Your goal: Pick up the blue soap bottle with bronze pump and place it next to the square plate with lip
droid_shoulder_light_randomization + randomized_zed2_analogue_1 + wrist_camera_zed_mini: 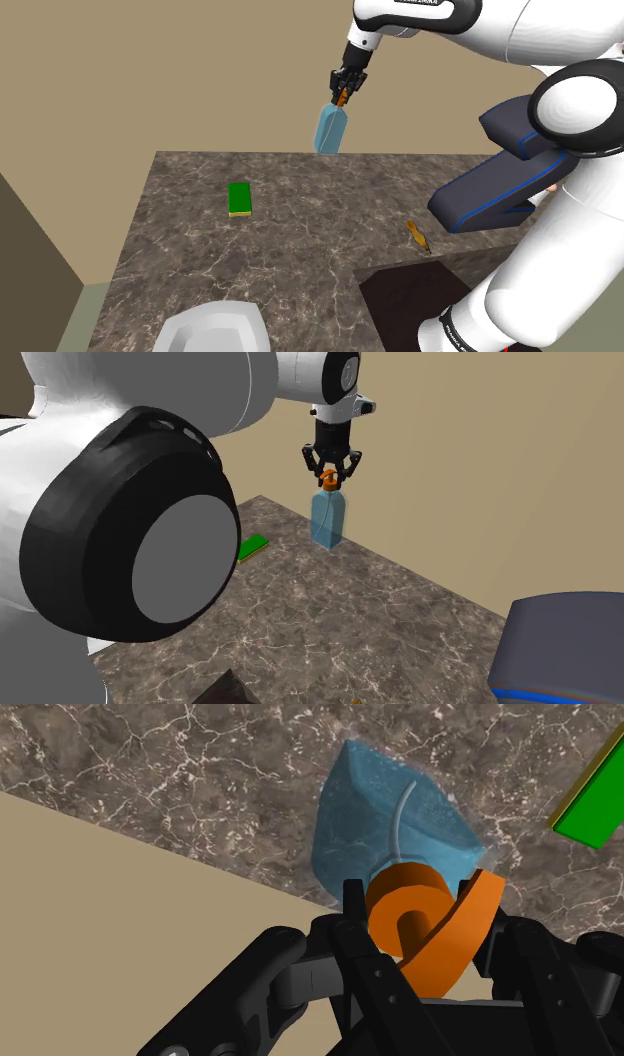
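The soap bottle [330, 128] is pale translucent blue with an orange-bronze pump [430, 924]. It hangs clear of the marble counter near the far edge, slightly tilted. My black gripper [345, 92] is shut on the pump, holding the bottle [327, 517] from above; in the wrist view the fingers [360, 919] clasp the pump with the blue body [385, 824] hanging below. The gripper [331, 474] sits right over the bottle's neck. A white plate [215, 328] with a raised lip lies at the counter's near edge in the shoulder view.
A green block with a yellow edge [239, 199] lies on the brown marble counter [300, 250], also green in the second exterior view [252, 547]. A small brown-orange object [418, 236] rests near the stand [410, 300]. A beige wall runs behind the counter.
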`<state>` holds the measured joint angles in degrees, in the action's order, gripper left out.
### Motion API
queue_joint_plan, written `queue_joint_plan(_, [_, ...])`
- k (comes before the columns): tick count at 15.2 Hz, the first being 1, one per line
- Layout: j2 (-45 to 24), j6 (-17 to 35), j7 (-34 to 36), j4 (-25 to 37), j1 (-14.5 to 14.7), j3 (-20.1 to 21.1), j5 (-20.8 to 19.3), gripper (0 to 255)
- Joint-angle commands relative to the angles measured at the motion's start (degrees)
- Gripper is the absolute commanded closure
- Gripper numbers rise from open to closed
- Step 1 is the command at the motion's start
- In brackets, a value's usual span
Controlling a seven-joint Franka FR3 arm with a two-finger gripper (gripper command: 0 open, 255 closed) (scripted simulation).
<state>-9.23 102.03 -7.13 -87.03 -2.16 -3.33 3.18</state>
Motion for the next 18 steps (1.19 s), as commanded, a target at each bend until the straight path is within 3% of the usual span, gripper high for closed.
queue_joint_plan(1, [-0.21,-1.73,0.06,1.93,-0.03,-0.02,0.00,255])
queue_joint_plan(18, [-5.93,-17.60,0.54,23.52,-0.48,-0.11,0.36,255])
